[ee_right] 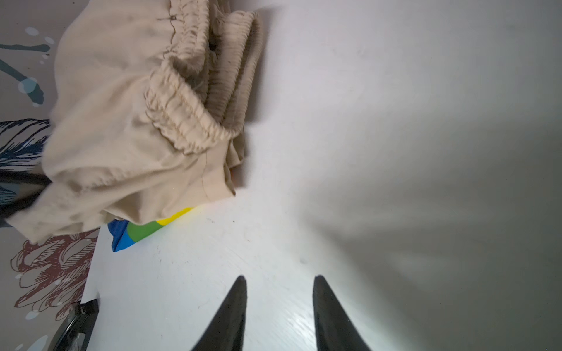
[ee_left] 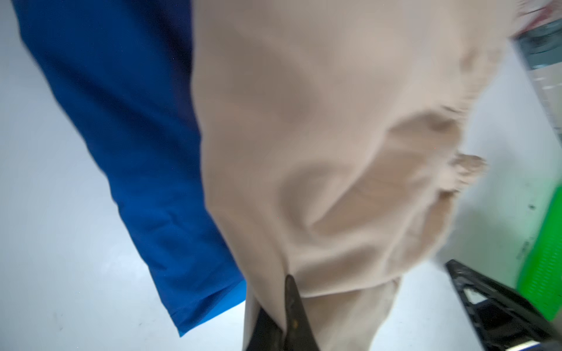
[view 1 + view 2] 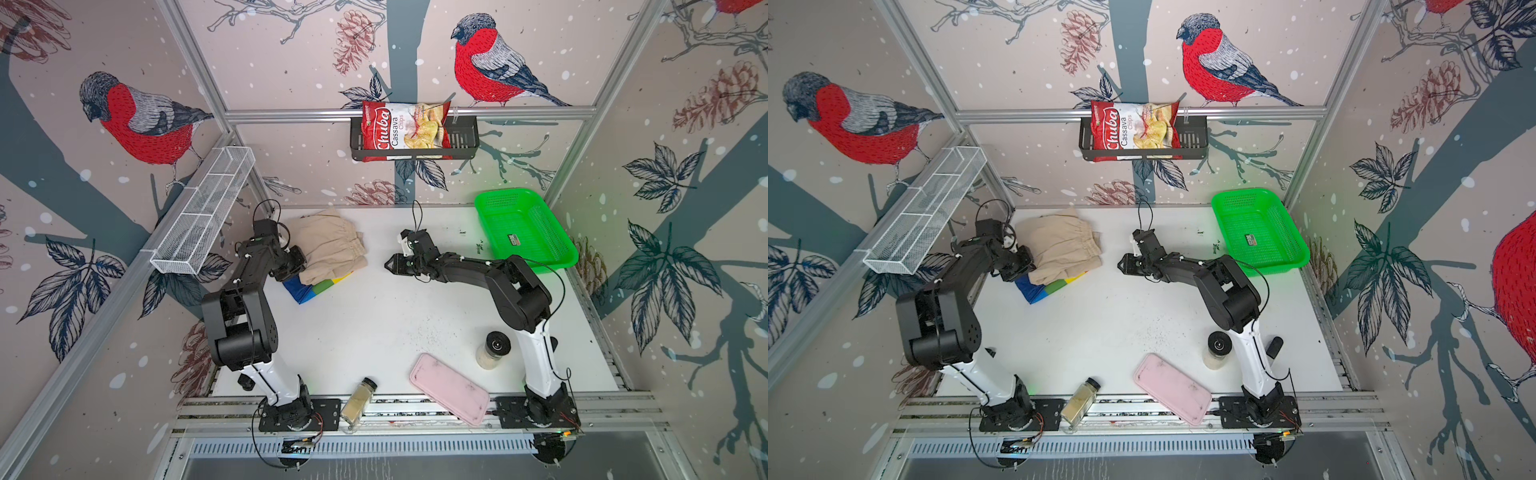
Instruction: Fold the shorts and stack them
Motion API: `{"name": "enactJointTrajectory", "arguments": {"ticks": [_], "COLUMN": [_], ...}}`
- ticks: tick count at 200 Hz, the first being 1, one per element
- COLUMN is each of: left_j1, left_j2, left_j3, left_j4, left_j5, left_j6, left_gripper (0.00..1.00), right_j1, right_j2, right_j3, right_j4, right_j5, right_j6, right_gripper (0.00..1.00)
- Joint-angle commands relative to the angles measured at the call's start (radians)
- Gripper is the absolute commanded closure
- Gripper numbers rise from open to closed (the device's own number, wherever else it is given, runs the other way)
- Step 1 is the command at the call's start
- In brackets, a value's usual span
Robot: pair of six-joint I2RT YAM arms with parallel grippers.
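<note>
Stacking step: beige shorts point(image 3: 328, 245) lie atop rainbow shorts point(image 3: 316, 291), near far-left corner of table point(image 3: 374, 324). Beige fabric pinched tight by left gripper point(image 3: 296, 261). Jaws of right gripper point(image 1: 279, 278) parted, empty, apart from stack. Next, likely: release, square up the stack.

Middle: bare surface point(image 3: 374, 320) between the arms, wide room to pass.
Back left: beige shorts point(image 3: 328, 243) heaped over rainbow shorts point(image 3: 316, 291); left gripper point(image 3: 297, 259) pinches the beige edge there.
Back right: green basket point(image 3: 523, 228) fills the corner.
Front: spice bottle point(image 3: 359, 399), pink tray point(image 3: 449, 388) and jar point(image 3: 494, 349) crowd the near edge.
Beside the heap: right gripper point(image 3: 390, 264), jaws parted, touching nothing.
</note>
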Motion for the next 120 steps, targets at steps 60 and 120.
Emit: {"name": "enactJointTrajectory", "arguments": {"ticks": [60,120], "left_j1": [0.023,0.041], "left_j2": [-0.004,-0.012], "left_j3": [-0.167,-0.182], "left_j4": [0.087,0.093], "left_j5": [-0.019,-0.014], "left_j6": [-0.008,0.001], "left_gripper": [1.0,1.0], "right_j1": [0.071,0.087], "right_j2": [0.209,0.279], "right_j3": [0.247,0.324], "right_j4": [-0.022,0.004], "right_j5": [-0.091,-0.128], "right_j6": [0.083,0.117], "right_gripper": [0.54,0.88]}}
